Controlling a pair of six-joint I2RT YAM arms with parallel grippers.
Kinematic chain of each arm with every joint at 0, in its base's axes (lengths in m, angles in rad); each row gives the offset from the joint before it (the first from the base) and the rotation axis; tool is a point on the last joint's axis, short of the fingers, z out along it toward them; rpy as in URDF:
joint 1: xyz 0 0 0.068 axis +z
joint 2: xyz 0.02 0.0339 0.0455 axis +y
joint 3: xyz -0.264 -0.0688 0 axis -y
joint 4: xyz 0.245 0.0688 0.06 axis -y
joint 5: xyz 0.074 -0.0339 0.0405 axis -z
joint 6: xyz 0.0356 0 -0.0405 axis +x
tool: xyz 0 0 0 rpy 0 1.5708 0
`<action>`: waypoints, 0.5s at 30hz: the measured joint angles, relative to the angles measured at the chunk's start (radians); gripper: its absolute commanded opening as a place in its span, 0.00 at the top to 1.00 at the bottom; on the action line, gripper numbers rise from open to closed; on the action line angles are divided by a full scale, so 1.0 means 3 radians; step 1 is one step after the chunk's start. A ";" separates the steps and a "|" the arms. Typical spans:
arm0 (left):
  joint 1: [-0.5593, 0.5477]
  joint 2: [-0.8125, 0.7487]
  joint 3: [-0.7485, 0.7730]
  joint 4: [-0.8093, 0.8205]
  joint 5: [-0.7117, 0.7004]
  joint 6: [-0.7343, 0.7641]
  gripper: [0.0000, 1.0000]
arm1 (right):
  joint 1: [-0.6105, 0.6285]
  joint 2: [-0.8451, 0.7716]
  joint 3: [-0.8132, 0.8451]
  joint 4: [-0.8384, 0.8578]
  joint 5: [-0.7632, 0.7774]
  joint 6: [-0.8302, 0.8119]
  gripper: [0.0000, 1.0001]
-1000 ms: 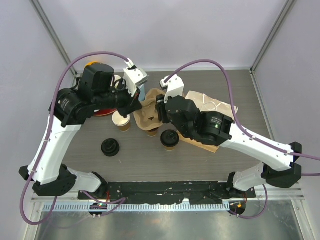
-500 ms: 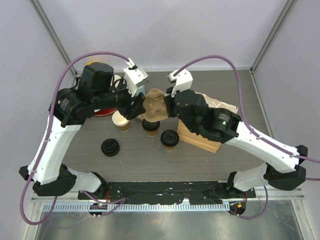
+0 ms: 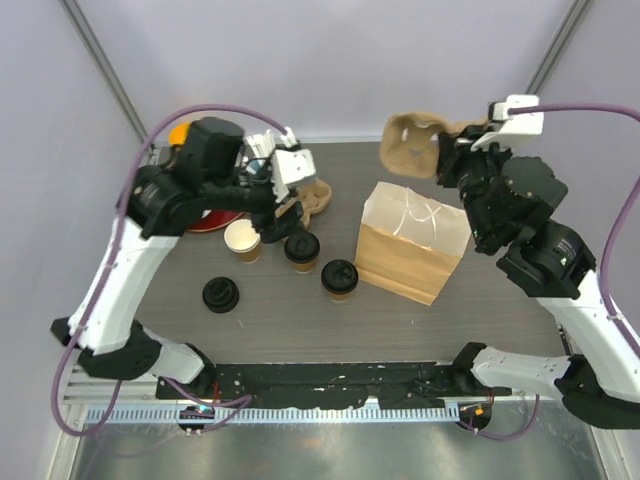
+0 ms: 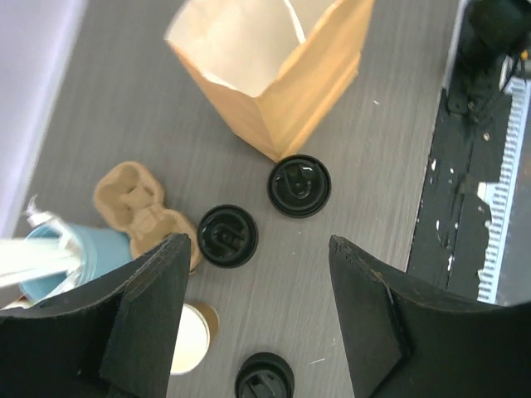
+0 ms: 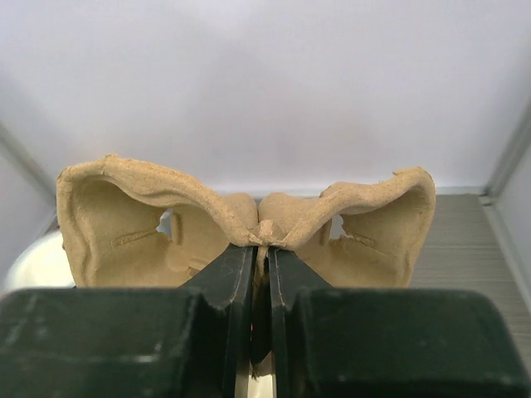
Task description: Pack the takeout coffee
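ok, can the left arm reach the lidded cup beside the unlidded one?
Probably yes: left gripper hangs open above that lidded cup, nothing over it, and right gripper holds the lifted cup carrier well away.

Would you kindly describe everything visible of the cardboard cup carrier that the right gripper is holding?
The cup carrier is tan moulded pulp, with two cup wells joined by a thin middle ridge. The right gripper is shut on that ridge and holds it in the air, beyond the open paper bag. It carries no cups, and nothing else touches it.
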 measured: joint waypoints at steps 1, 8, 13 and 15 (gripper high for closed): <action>-0.0015 0.0072 -0.0027 -0.0033 0.0078 0.0114 0.27 | -0.0142 -0.0008 0.0000 0.0043 -0.0034 -0.0042 0.99; -0.0173 0.1062 0.0151 -0.0261 0.0744 0.1270 0.20 | -0.1731 0.0234 0.0000 0.0225 -0.0993 0.0145 0.99; -0.0398 0.1555 0.0532 -0.0318 0.0841 0.2027 0.17 | -0.2363 0.0601 -0.0064 0.0249 -0.1612 0.0376 0.99; -0.0460 0.1677 0.0684 -0.0320 0.0893 0.2215 0.17 | -0.2467 0.0641 -0.0126 0.0228 -0.1787 0.0413 0.99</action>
